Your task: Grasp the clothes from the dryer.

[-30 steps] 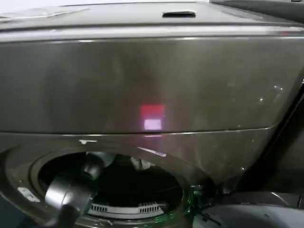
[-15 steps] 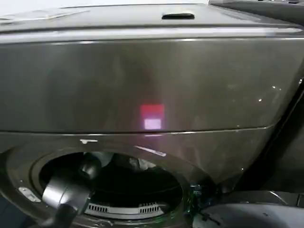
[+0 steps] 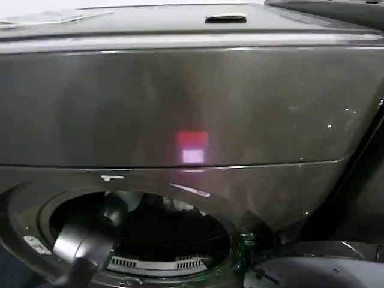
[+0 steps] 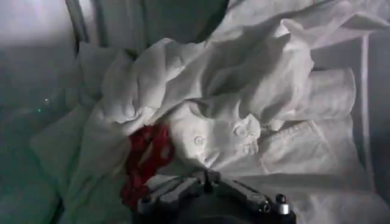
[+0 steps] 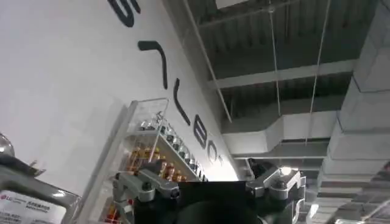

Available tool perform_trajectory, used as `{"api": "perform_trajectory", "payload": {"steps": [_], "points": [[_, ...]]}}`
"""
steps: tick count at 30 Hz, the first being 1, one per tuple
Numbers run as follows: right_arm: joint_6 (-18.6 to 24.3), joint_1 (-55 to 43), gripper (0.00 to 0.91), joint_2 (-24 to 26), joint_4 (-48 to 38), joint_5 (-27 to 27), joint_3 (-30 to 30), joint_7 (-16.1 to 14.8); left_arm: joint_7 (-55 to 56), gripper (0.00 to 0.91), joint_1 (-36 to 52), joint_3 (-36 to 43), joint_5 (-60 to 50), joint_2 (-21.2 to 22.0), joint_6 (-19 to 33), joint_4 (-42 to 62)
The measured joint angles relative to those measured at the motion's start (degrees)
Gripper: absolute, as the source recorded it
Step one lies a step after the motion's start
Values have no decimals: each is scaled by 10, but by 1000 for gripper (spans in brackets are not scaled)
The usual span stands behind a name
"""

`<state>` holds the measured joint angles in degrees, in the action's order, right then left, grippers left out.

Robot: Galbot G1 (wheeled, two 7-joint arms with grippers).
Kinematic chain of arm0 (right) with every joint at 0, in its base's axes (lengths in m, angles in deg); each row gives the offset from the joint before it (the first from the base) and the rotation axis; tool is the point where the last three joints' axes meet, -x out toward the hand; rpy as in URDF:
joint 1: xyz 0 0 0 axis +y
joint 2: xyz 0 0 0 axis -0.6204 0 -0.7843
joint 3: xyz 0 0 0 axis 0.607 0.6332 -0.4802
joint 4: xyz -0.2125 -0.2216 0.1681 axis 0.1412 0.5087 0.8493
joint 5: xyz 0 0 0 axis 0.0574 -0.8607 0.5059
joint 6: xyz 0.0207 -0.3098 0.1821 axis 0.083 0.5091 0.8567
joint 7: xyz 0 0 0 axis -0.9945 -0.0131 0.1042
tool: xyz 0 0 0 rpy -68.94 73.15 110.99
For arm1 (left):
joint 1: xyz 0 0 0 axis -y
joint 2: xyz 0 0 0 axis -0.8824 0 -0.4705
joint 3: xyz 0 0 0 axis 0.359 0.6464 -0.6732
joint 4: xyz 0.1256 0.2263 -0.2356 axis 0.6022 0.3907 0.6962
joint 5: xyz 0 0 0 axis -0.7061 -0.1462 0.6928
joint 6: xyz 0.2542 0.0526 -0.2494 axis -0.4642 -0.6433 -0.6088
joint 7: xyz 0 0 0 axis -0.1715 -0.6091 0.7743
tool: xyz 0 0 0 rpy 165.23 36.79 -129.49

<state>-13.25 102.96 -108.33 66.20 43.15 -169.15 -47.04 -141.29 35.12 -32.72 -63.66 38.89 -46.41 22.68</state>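
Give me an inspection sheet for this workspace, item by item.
Surface: bronze-grey dryer front, porthole open, pink-red light glowing.
Job's things: white clothes with a red patch, bunched inside the drum.
Clutter: nothing seen.
Hands: left arm reaches into the porthole; left hand closed on the clothes. Right hand points up at the ceiling, away from the dryer.
Cables: nothing seen.
Surroundings: white wall with dark lettering, clear display rack, exposed ceiling ducts.

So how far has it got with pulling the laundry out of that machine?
Done: the left arm has reached in through the open porthole of the dryer. In hand: its left end effector has the clothes gripped in the drum. Left: pulling them out. The right end effector points away, idle.
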Motion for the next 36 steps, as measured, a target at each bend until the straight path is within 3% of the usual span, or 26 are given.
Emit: {"api": "perform_trajectory", "payload": {"steps": [12, 21, 28, 36], "points": [[4, -6, 907, 1, -4, -4, 5, 0, 95, 0, -41, -104, 116, 15, -26, -70], [8, -13, 907, 10, -16, -9, 8, 2, 237, 0, -159, -168, 255, 23, -31, -248], [11, -15, 907, 16, -28, -15, 8, 11, 385, 0, -267, -198, 333, 36, 6, -397], [28, -16, 907, 21, -33, -27, 5, 11, 519, 0, -370, -213, 381, 36, 105, -527]]}}
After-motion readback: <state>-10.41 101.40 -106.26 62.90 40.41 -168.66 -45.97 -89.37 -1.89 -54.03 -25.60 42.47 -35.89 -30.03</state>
